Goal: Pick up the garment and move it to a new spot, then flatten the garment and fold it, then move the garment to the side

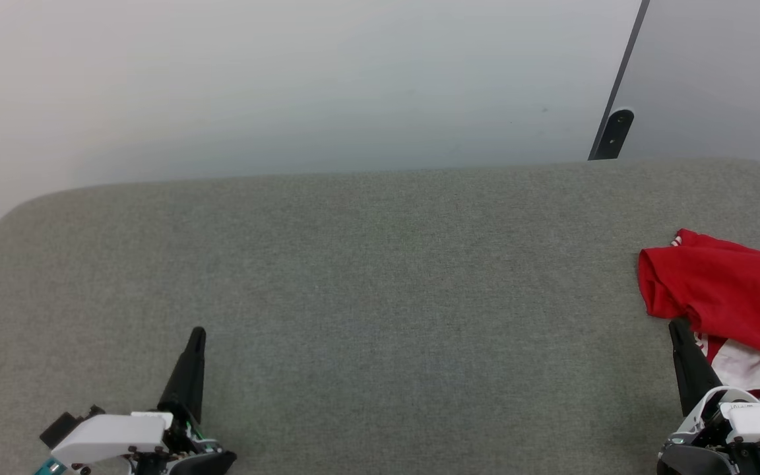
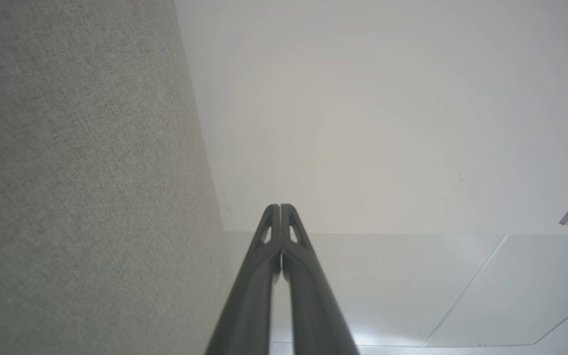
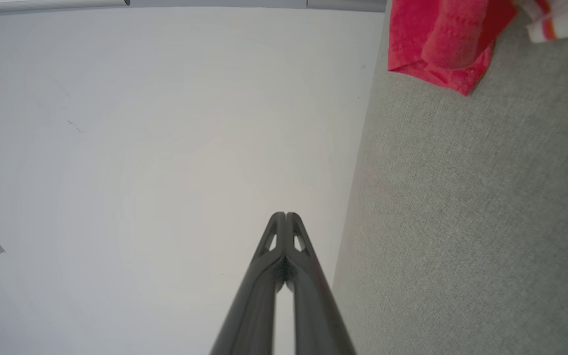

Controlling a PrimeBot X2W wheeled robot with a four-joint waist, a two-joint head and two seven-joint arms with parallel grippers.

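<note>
No words, numbers or signs clear enough to read anywhere. On the red garment point(image 1: 723, 290), just a thin white line at the right edge of the head view, too little to tell as a letter or a number.

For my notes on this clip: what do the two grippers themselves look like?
The left gripper has two long dark grey fingers tapering to a point, each with a triangular cut-out near its tip, on a white housing with black fittings and a teal part. The right gripper matches: dark fingers, cut-outs, white casing, black base.
</note>
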